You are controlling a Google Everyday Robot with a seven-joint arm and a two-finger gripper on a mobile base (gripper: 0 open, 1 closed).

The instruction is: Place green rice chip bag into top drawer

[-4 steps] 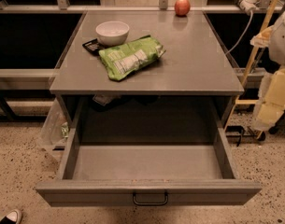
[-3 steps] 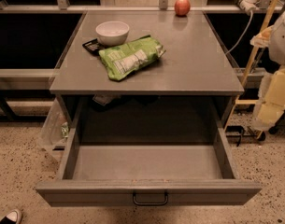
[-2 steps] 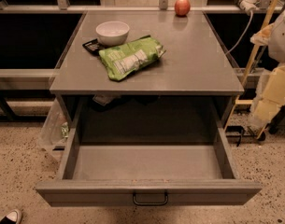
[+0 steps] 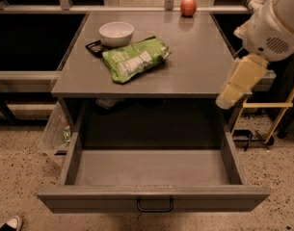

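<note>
Our jaws are wide open; they hang by the bench's (image 4: 199, 64) right edge, bag (image 4: 135, 59) to their left, open drawer (image 4: 151, 168) below.

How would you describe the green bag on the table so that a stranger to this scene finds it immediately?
On the grey table above the open top drawer, with the gripper beside its right edge, look at the left half. The green rice chip bag lies just in front of the white bowl; it alone is crinkly, light green, with a white label.
</note>
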